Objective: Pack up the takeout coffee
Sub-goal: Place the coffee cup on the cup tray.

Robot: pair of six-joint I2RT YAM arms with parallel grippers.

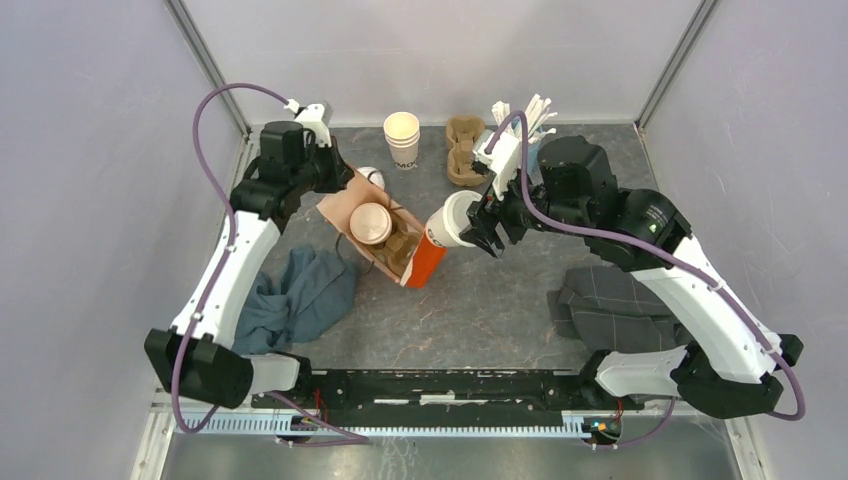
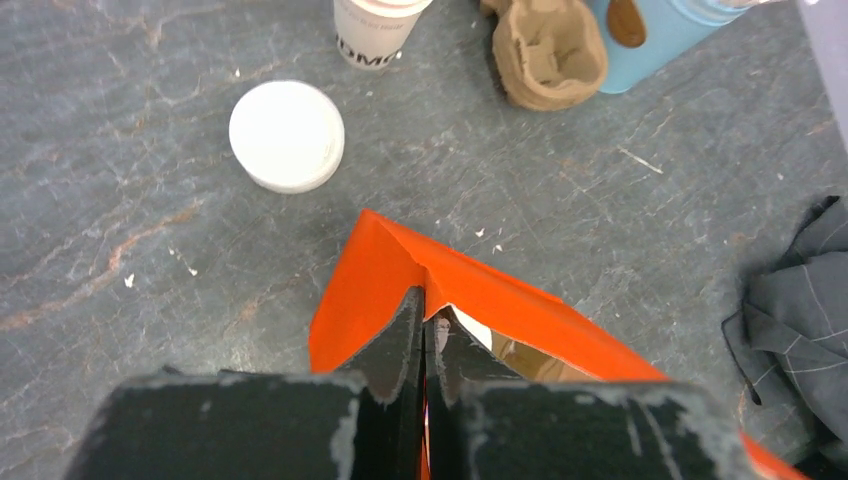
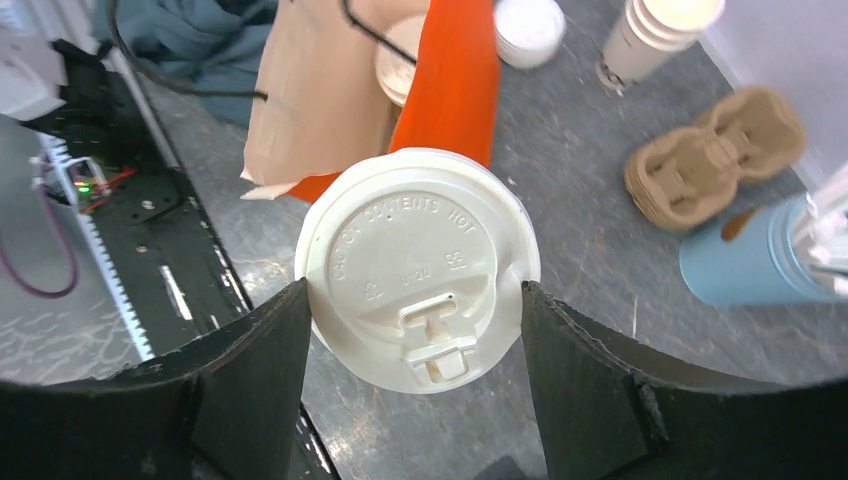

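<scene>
Closest in the right wrist view is the white sip lid of a lidded cup (image 3: 415,265), gripped on both sides by the right gripper (image 3: 415,320), whose jaws stand wide and press against its upper wall. In the top view this cup hangs tilted just beside the mouth of the orange-and-brown paper bag (image 1: 425,262). A second cup (image 1: 370,222) sits inside the bag. The left gripper (image 2: 425,330) has its fingers pressed together on the bag's orange rim, holding it open. The cup is probably light, with thin walls that dent under a hard squeeze and a snap-on lid that could pop off. The safest hold looks to be just under the lid, where the rolled rim stiffens the paper
</scene>
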